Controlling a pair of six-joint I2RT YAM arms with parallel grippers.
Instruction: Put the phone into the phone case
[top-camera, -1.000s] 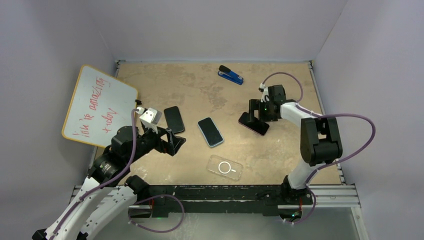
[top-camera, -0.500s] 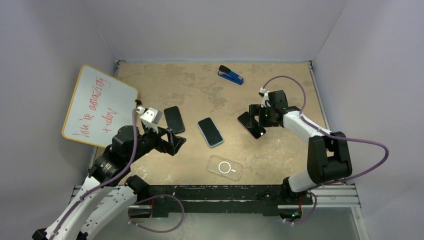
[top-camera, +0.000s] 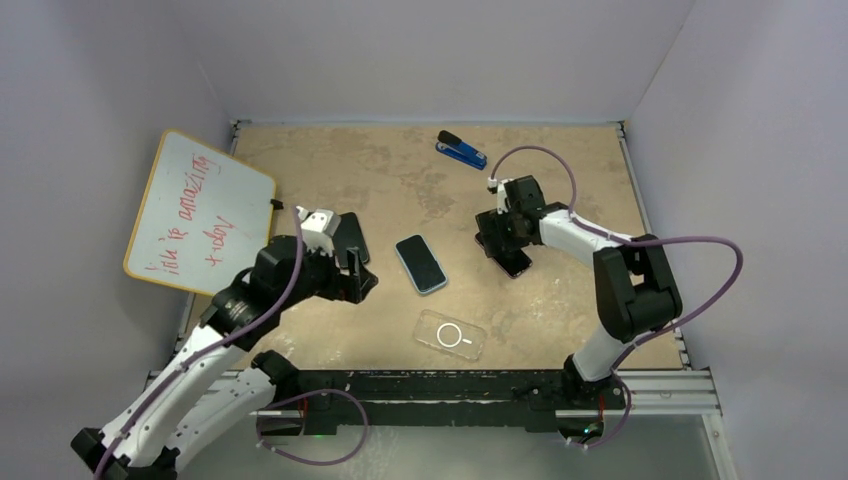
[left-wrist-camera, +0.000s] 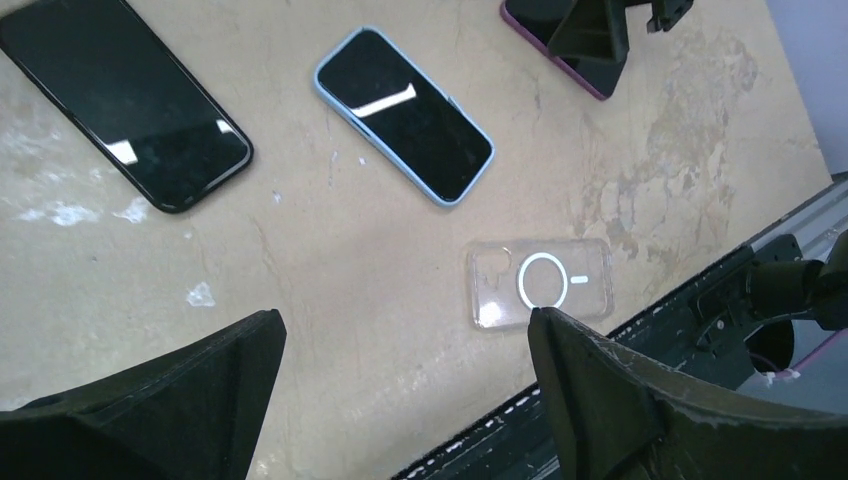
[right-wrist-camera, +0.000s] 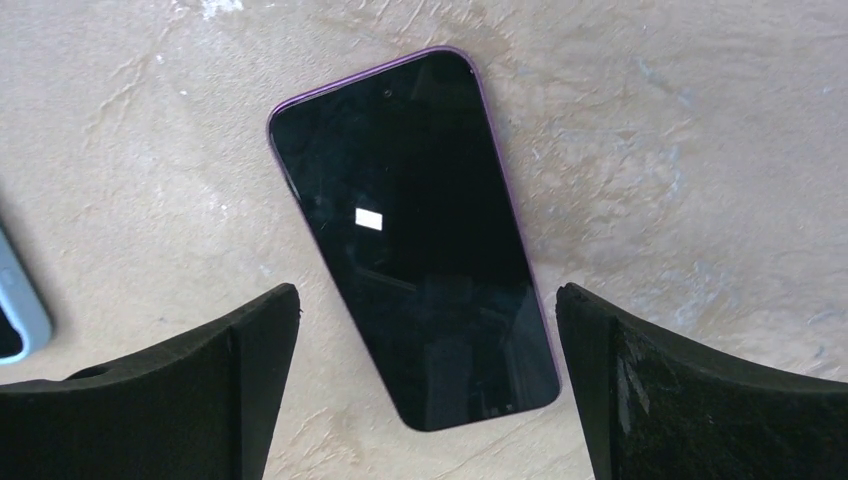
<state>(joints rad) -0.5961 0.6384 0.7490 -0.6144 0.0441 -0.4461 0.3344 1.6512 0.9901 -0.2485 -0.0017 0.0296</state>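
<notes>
A clear phone case (top-camera: 450, 336) with a white ring lies flat near the table's front edge, also in the left wrist view (left-wrist-camera: 540, 283). Three phones lie face up. One is black (left-wrist-camera: 125, 100), one has a light-blue edge (top-camera: 420, 263) (left-wrist-camera: 404, 113), and one has a purple edge (right-wrist-camera: 415, 235). My right gripper (right-wrist-camera: 428, 300) hovers open over the purple phone (top-camera: 515, 265), a finger on each side of its near end, touching nothing. My left gripper (left-wrist-camera: 405, 330) (top-camera: 358, 280) is open and empty above bare table, between the black phone and the case.
A whiteboard (top-camera: 195, 210) with red writing leans at the left wall. A blue stapler (top-camera: 461, 150) lies at the back. The black rail (top-camera: 450, 385) runs along the front edge just in front of the case. Walls close in on three sides.
My right gripper has turned a little, still over the purple phone. My left arm has come down a little. Both stay open.
</notes>
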